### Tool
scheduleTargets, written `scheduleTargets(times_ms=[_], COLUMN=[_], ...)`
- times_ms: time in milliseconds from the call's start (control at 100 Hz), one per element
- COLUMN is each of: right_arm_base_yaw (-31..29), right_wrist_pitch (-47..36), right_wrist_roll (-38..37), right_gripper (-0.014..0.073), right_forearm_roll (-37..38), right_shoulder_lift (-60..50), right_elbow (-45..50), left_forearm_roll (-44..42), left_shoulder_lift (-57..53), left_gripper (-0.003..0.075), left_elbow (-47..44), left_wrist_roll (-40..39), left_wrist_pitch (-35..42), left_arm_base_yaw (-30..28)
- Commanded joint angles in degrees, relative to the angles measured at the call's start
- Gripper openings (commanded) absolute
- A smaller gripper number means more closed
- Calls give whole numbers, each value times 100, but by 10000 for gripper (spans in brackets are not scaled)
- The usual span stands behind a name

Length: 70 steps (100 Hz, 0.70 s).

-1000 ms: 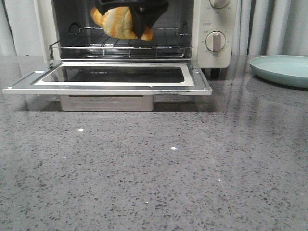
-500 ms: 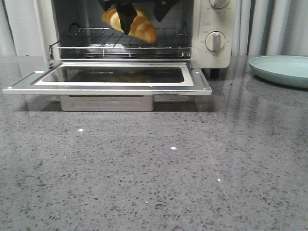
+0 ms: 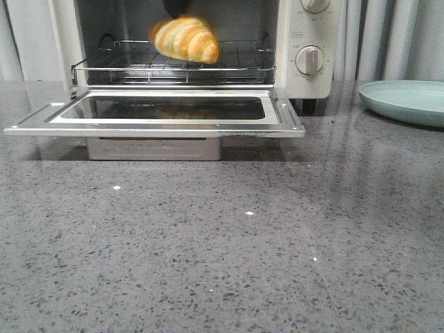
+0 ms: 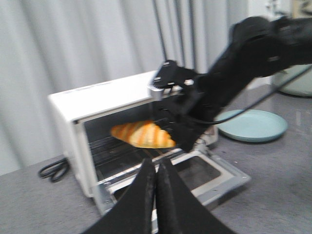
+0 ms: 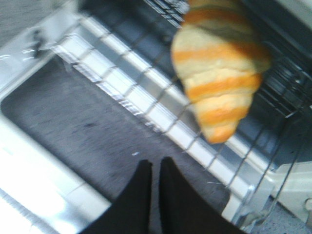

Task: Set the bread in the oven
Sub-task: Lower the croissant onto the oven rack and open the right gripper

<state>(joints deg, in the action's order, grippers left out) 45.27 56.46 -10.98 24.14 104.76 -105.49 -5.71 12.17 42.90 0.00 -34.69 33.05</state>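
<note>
The bread (image 3: 186,39), golden with cream stripes, lies on the wire rack (image 3: 236,59) inside the cream-white oven (image 3: 309,28), whose glass door (image 3: 159,121) is folded down flat. It also shows in the left wrist view (image 4: 143,135) and the right wrist view (image 5: 219,78). My right gripper (image 5: 156,168) is empty, its fingers almost together, above the open door and clear of the bread; only a black fingertip (image 3: 175,8) shows in the front view. My left gripper (image 4: 156,168) is shut and empty, well back from the oven (image 4: 97,95).
A pale green plate (image 3: 406,100) sits on the grey counter right of the oven. My right arm (image 4: 234,73) reaches over the oven's front. A black cable (image 4: 54,169) lies beside the oven's left side.
The right gripper let go of the bread and rose until only its dark tip shows in the front view. The bread now rests on the rack on its own.
</note>
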Motion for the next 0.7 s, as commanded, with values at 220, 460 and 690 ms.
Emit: scheduleTargets(times_ms=[220, 460, 690], right_arm_base_yaw=[991, 1093, 1093], right_wrist_pitch=[-766, -1209, -1512], right_wrist_roll=[-830, -831, -839], right_gripper=[-56, -55, -55], right_forearm_roll=[1090, 1124, 1384], right_shoulder_lift=[-2405, -4486, -6663], right_elbow=[1170, 2828, 4957], left_forearm_roll=[-789, -961, -997], left_shoulder_lift=[-1143, -1184, -1184], left_gripper=[-21, -21, -21], left_elbow=[-723, -937, -1049], left_wrist_roll=[-676, -663, -663], left_wrist_pitch=[-26, -164, -241], left_arm_base_yaw=[-10, -10, -10])
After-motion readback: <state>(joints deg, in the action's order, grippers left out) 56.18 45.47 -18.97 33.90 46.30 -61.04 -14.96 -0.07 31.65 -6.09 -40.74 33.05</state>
